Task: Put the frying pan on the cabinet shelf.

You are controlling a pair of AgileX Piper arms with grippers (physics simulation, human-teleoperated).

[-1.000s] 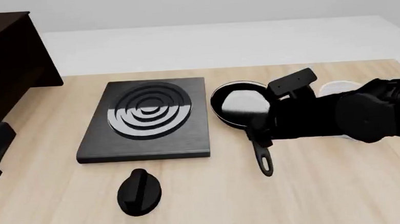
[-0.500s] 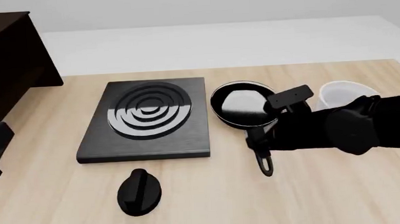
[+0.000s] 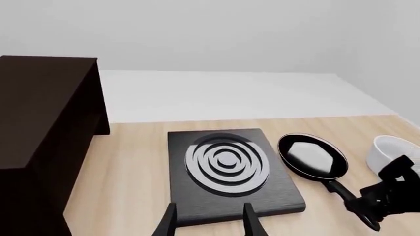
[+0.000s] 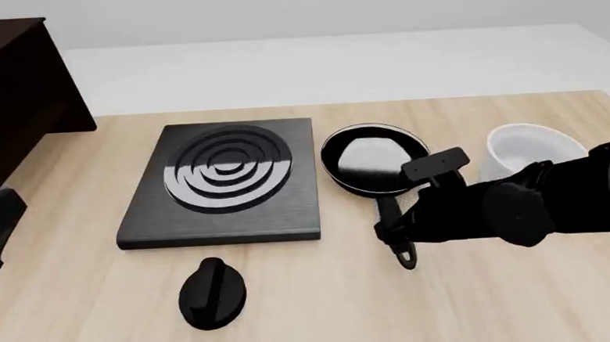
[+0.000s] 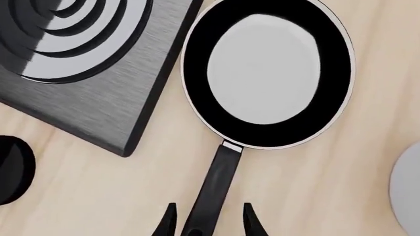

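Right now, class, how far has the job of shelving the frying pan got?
Done: nothing moved; the frying pan sits on the table beside the stove plate. In hand: the right gripper, open, straddles the pan's handle. Left: grip, lift, carry to the cabinet at far left.

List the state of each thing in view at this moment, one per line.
frying pan: upright on the table, empty, not lifted.
right gripper: open, fingers either side of the pan handle.
left gripper: open, holding nothing.
stove plate: flat on the table, nothing on it.
bowl: upright beside the pan.
knob: lying on the table in front of the stove plate.
cabinet: top bare.
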